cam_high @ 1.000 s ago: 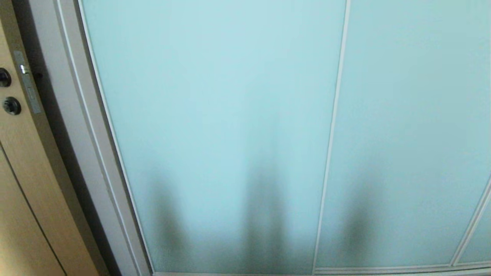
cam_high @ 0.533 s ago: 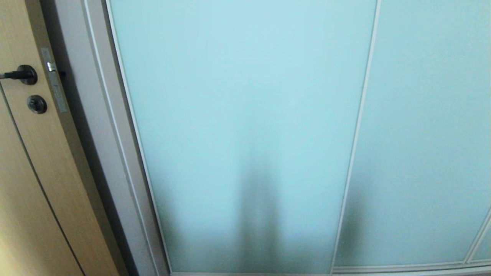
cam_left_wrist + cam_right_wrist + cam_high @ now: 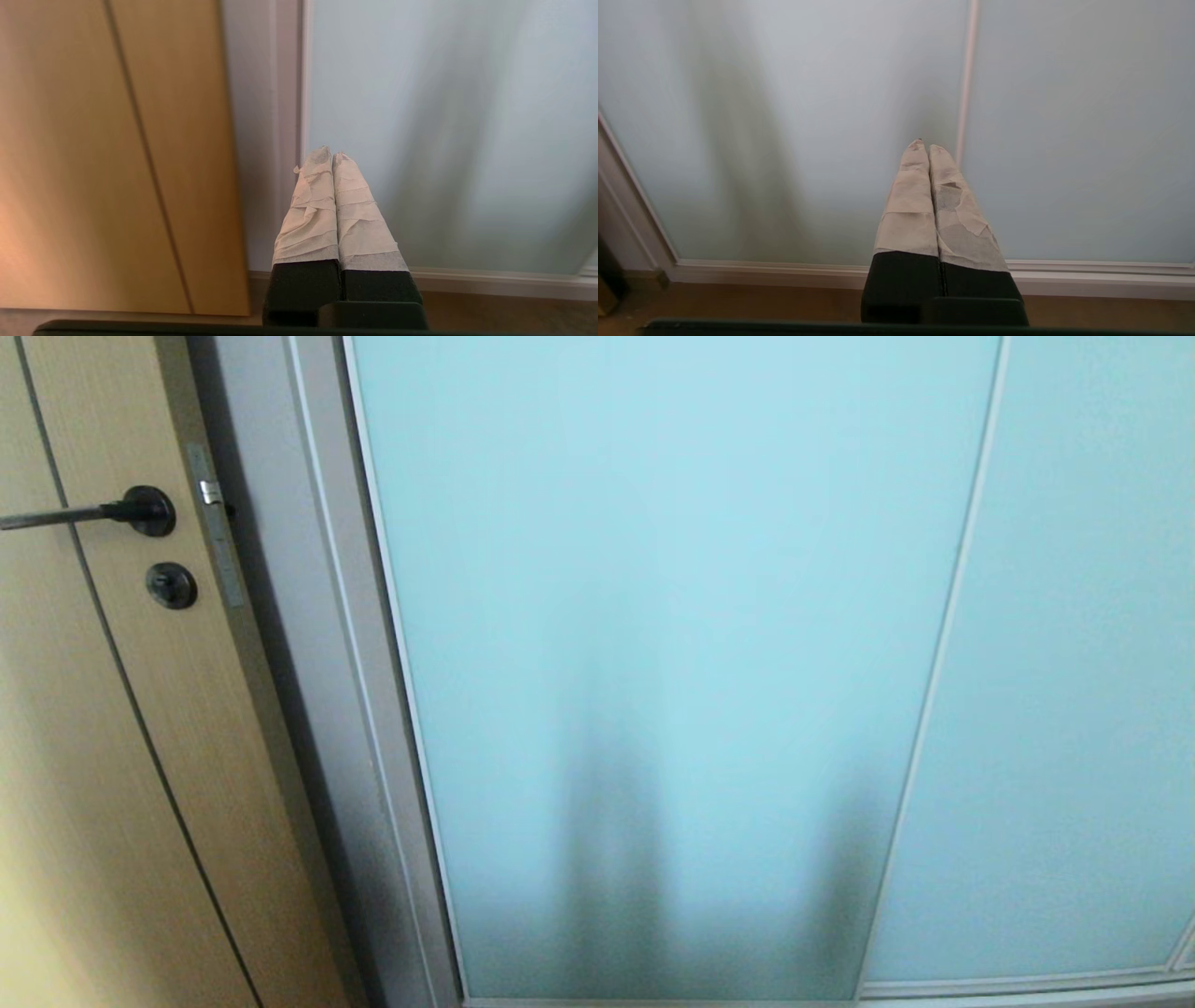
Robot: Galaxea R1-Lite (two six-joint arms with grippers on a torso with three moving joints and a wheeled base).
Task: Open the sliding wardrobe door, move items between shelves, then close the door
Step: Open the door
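Left tool [image 3: 332,156] sat pinched together, empty, aimed low at frame edge [image 3: 285,116] of sliding wardrobe door [image 3: 672,616]. Right tool [image 3: 924,147] same deal, tips together, nothing held, facing thin divider strip [image 3: 966,93]. Door fully shut, so shelves and clothes hidden behind frosted glass. Wooden door [image 3: 103,756] with black handle [image 3: 93,511] just beside, on left. Guess arms were tucked while robot lined up for opening, no contact yet.

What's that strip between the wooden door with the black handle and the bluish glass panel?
A grey-white upright frame post stands between the wooden door and the sliding wardrobe door, with a dark gap beside the wood. The head view shows it best.
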